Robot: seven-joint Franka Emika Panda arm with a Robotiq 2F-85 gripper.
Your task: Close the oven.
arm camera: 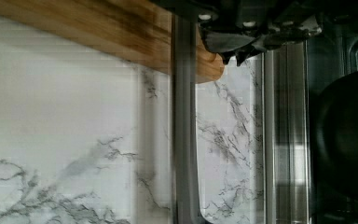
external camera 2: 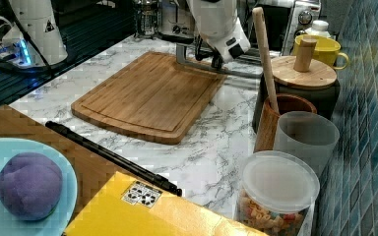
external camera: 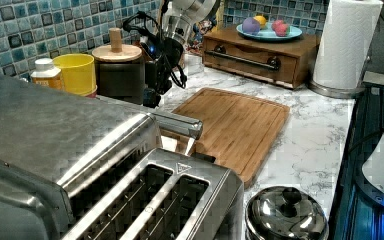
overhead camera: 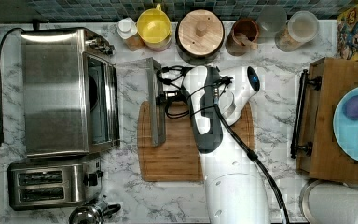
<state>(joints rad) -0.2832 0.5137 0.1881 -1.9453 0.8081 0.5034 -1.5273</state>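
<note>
- Surface (overhead camera: 279, 140): white marble with grey veins, backed by a blue-green tile wall.
- Oven (overhead camera: 56, 91): large brushed-steel box at the top view's left, black cord along its far side. Its glass door (overhead camera: 135, 100) hangs open, folded flat over the surface; the steel bar handle (overhead camera: 156, 102) at its free edge lies over the cutting board's near edge.
- Robot arm (overhead camera: 214, 107): white and grey, reaching over the cutting board toward the door.
- Cutting board (overhead camera: 182, 154): bamboo, mid-surface, partly under the arm.
- Wooden drawer box (overhead camera: 326, 154): at the top view's right, carrying a light-blue plate (overhead camera: 345, 135) with coloured balls.
- Toaster (overhead camera: 51, 182): two-slot, steel, just beside the oven.
- Paper towel roll (external camera: 347, 40): upright at the left view's right.
- Black canister with wooden lid (overhead camera: 200, 32): against the tiles, beside a yellow cup (overhead camera: 154, 25).
- Pincer (overhead camera: 165, 95): black, right at the handle, about midway along the bar; it is nearly shut. In the wrist view its dark parts (arm camera: 251, 35) sit above the bar.
</note>
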